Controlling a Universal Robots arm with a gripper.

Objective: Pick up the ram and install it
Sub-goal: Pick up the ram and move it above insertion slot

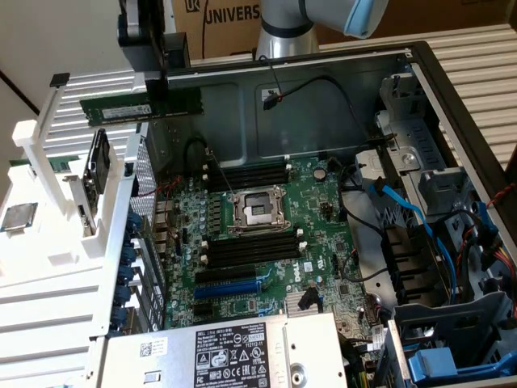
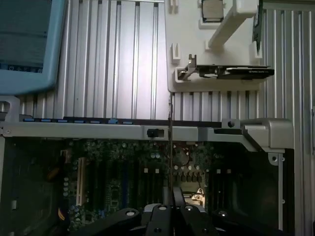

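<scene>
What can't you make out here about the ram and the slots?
- Exterior view: the long flat dark-green ram strip is partly covered by the black gripper clamped on it, and its label print is too small to read.
- Wrist view: the ram is edge-on, so its faces are hidden.
- Wrist view: the long black plastic memory slots are dim and partly behind the gripper.
- Exterior view: the top edge cuts off the gripper's body.

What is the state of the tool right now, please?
Tool: closed, holding the ram.

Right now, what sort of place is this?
Probably a robotics lab bench for computer assembly: an open PC case with its motherboard exposed, a white parts rack beside it, and the claw holding the ram.
</scene>
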